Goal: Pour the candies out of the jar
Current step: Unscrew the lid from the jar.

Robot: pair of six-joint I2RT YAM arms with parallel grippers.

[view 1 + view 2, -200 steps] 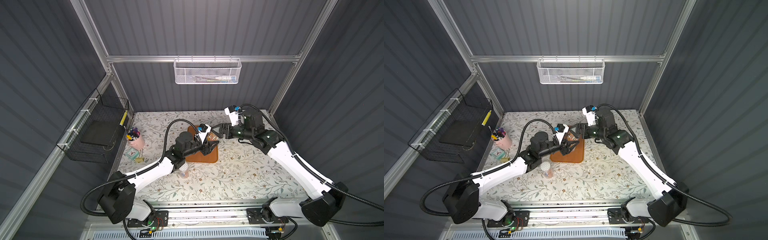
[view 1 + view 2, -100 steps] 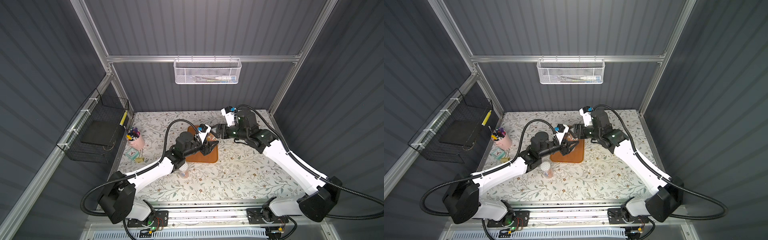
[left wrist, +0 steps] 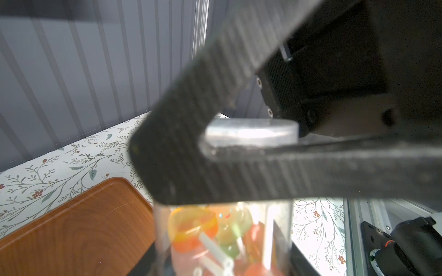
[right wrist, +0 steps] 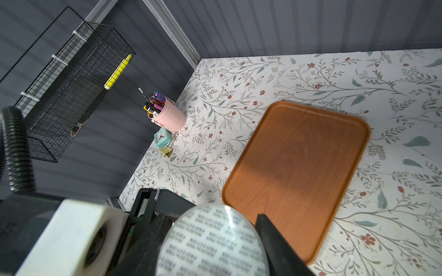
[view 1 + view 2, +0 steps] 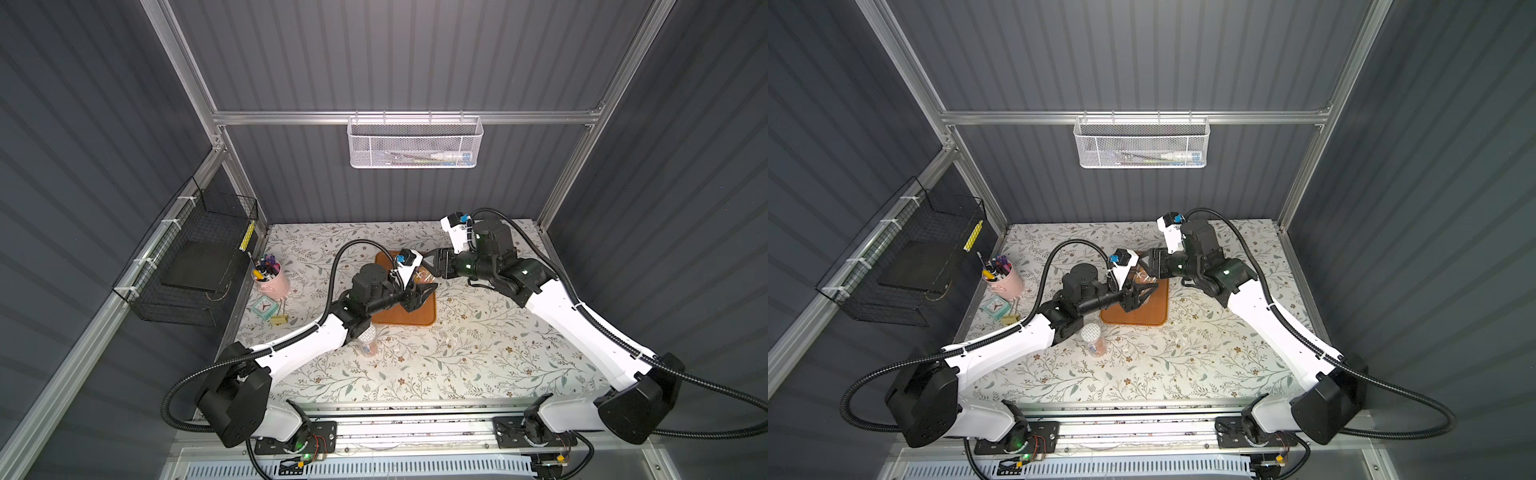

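**Inspector:** Where is the jar?

**Assessor:** The jar [image 3: 222,234] is held upright, clear of the worktop [image 4: 311,76]. It hangs over the back half of the tray [image 4: 299,167], which lies mid-worktop toward the back edge. The candies [image 3: 191,227] are all inside, and the tray is bare.

**Inspector:** And the grippers?

**Assessor:** The left gripper [image 5: 1136,293] is clamped on the jar's clear body. The right gripper [image 5: 430,269] has its jaws closed on the lid [image 4: 212,241], which sits fully on the jar.

**Inspector:** Which step is in hand?

**Assessor:** Opening, in my judgement. Nothing has been poured.

**Inspector:** What does the next move call for?

**Assessor:** The right gripper must turn or pull the lid; I cannot tell whether it is a screw or a press fit. The left gripper must hold the smooth body firmly so it does not slip. After that the lid needs carrying clear. The jar should then be tipped with its mouth low over the tray, because the rim is shallow and round sweets may roll off.

**Inspector:** Anything else to note?

**Assessor:** A second jar [image 5: 1091,337], capped, sits on the worktop just off the tray's front left corner. It is beside the left arm, and neither gripper touches it.
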